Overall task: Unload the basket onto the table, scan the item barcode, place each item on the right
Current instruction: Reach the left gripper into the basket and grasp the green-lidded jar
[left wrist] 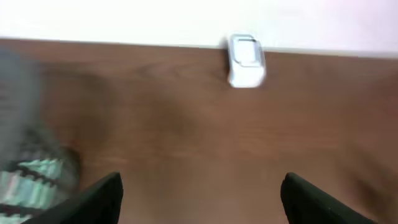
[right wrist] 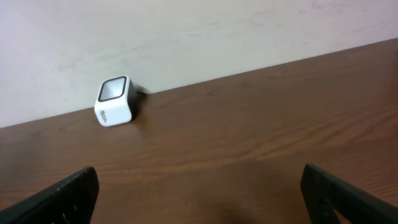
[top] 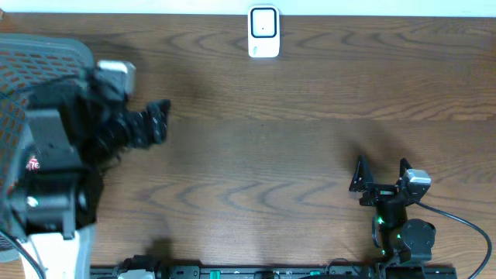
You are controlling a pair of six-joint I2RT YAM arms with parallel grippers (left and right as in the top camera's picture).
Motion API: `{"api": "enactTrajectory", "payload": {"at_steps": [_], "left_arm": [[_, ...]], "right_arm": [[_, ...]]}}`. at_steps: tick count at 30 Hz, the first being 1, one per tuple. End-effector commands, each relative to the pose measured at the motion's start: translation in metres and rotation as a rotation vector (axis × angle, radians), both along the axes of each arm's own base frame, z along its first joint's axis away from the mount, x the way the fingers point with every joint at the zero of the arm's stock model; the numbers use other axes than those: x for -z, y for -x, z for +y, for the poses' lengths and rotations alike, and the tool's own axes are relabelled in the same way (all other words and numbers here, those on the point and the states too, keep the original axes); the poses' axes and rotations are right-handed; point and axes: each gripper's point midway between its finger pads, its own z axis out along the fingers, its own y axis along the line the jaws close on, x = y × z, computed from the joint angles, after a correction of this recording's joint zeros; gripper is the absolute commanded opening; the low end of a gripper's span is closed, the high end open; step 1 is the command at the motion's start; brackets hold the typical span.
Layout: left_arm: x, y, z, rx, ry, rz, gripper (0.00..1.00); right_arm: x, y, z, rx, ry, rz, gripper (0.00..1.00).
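**Both arms away from the scanner, jaws apart and empty**

The left arm [top: 116,128] reaches in from the left over the surface [top: 256,155], covering part of a grey mesh basket [top: 46,54] in the overhead view. The left jaws stand apart with nothing between them. The right arm [top: 391,201] sits at the near right edge, pointing toward the far side, and the right jaws are spread wide and empty. The white barcode scanner [top: 263,32] stands at the middle of the far edge, well apart from both.

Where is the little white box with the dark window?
In the overhead view the white scanner box stands at the far edge of the table, about midway across, right by the pale wall.
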Motion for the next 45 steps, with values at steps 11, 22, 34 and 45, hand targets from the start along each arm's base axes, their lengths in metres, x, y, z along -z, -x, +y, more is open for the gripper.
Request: {"api": "enactTrajectory", "payload": {"at_steps": [11,22,34,45], "left_arm": [[-0.02,0.055,0.211,-0.968,0.308,0.188,0.82],[0.089,0.102,0.299,-1.336,0.323,0.473,0.82],[0.206,0.13,0.339,-1.424,0.055,0.695,0.82],[0.23,0.119,0.34,-1.37,0.073,0.665,0.82]], "right_arm": [[0.0,0.0,0.002,-0.005,-0.009,0.001,0.99],[0.0,0.0,0.002,-0.005,-0.009,0.001,0.99],[0.0,0.0,0.002,-0.005,-0.009,0.001,0.99],[0.0,0.0,0.002,-0.005,-0.009,0.001,0.99]]}}
